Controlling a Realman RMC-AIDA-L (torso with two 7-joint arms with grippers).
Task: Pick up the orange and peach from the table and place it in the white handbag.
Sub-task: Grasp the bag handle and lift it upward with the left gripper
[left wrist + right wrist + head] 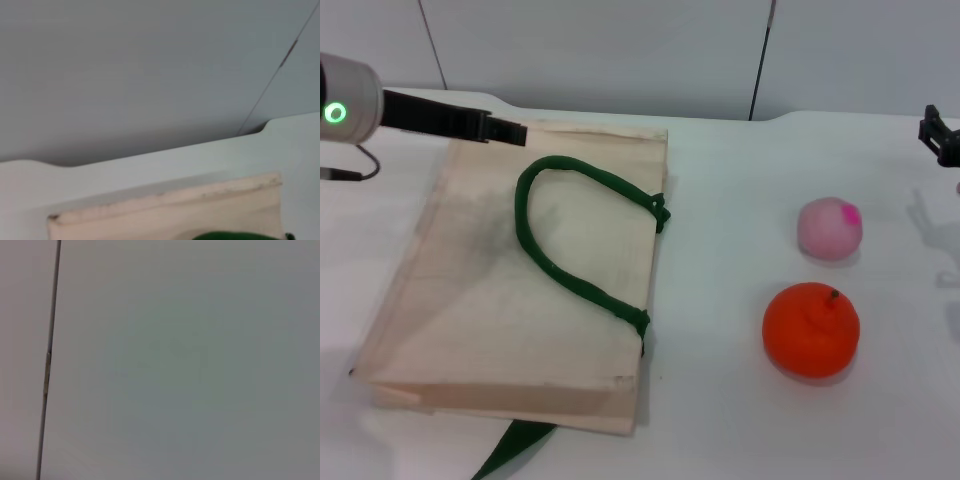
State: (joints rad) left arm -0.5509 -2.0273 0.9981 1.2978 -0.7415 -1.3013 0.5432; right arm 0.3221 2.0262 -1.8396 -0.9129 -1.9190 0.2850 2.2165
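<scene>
Since both fruits lie untouched on the table (pixel 730 190) to the right of the white handbag (pixel 470 320), the right gripper (pixel 942 135), at the far right edge near the peach (pixel 830 228), would do best to descend squarely over one fruit; the peach sits just nearer. Left gripper (pixel 505 131) hovers at the bag's far edge, holding nothing. The left gripper is part open, the right open.

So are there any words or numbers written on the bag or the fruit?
None: no words, numbers or signs can be read.
Bag: plain cloth, no print showing.
Orange: no sticker.
Peach: only a pink spot.
Left arm: a green ring light, no letters.
</scene>
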